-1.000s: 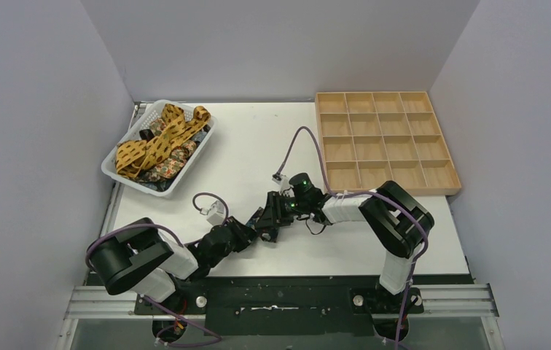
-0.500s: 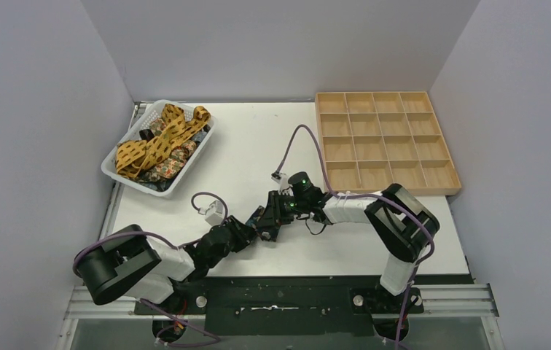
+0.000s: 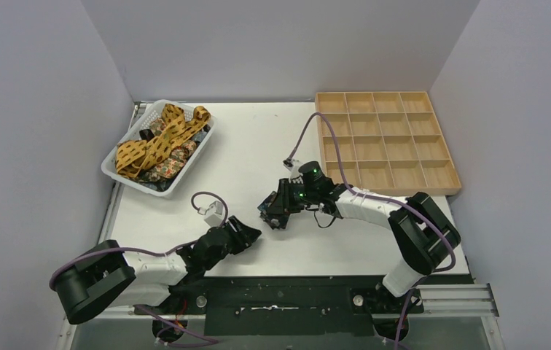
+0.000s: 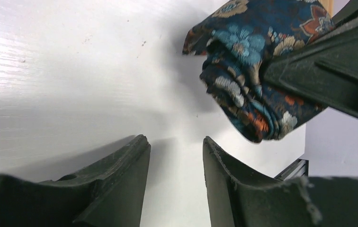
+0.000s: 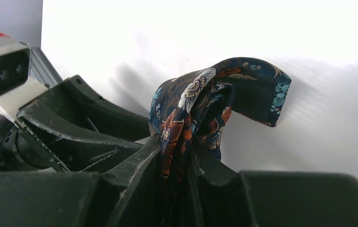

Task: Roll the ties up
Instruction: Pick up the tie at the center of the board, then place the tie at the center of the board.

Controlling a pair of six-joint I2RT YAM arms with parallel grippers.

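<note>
White table (image 3: 251, 146), grey-walled, carries a basket (image 3: 137, 182) of ties (image 3: 157, 142).

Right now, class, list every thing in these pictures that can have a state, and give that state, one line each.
floral tie: loosely bunched, pinched between the right fingers
right fingers: shut on the floral tie
left fingers: open, holding nothing
mustard ties: unrolled, heaped in the basket
basket: holds a tangle of ties
wooden tray: no ties in its compartments
</note>
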